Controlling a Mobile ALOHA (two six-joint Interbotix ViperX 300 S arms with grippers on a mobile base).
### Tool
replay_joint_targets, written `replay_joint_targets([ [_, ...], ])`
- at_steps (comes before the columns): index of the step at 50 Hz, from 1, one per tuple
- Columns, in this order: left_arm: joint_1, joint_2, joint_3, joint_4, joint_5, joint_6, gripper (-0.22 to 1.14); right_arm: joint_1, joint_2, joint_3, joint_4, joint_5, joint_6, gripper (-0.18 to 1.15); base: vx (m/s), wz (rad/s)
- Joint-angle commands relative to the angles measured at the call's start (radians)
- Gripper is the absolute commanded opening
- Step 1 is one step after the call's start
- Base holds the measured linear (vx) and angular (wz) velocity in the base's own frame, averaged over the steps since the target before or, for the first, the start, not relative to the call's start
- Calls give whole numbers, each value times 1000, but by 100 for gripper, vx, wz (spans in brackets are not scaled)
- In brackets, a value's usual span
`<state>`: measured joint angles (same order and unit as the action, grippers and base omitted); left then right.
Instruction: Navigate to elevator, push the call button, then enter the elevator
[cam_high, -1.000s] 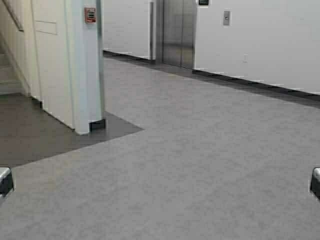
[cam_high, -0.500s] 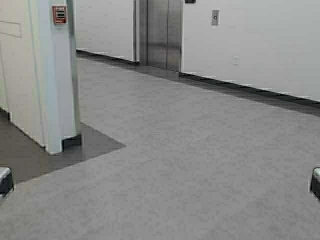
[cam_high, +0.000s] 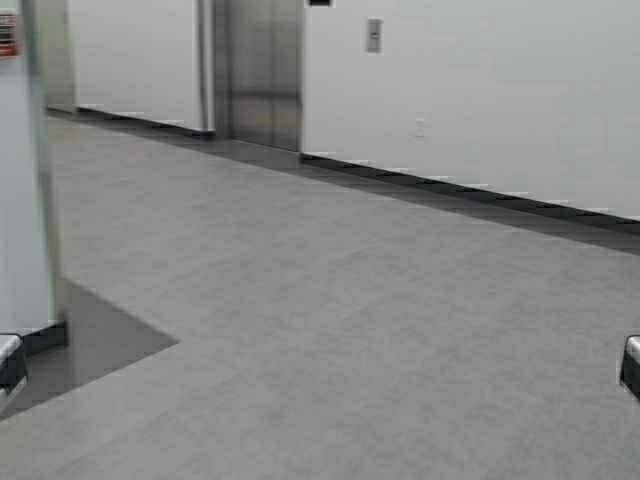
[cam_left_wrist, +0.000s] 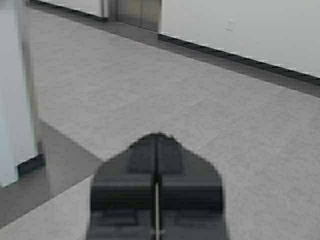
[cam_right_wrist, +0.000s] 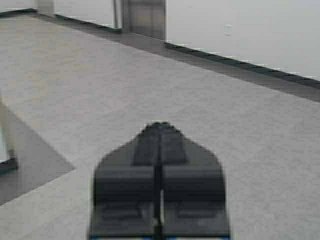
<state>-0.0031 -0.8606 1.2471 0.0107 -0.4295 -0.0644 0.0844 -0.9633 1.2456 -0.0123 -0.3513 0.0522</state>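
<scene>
The call button (cam_high: 373, 35) sits on the white wall (cam_high: 480, 90), just right of the elevator (cam_high: 262, 70) (steel doors shut), far ahead across the grey floor (cam_high: 330, 300). The left gripper (cam_left_wrist: 157, 142) and right gripper (cam_right_wrist: 159, 131) point forward, well apart from it, fingers pressed together, holding nothing.

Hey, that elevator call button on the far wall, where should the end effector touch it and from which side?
Nothing to grip: the call button is a flat upright plate on the white wall, right of the elevator. Judging by that pose, come straight at the wall and press the small dark centre with the closed tip of the right end effector. It is far off across the floor, so drive closer first.
</scene>
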Motion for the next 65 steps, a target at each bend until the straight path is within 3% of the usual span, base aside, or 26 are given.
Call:
replay_joint_targets([
  [1,2,11,-12,0,-8,2,2,2,8,-12,2,-5,-2,5,82,-26],
  [65,2,40,-18,2,-8,3,3,2,23,-17,2,-11,0,5,81,-8],
])
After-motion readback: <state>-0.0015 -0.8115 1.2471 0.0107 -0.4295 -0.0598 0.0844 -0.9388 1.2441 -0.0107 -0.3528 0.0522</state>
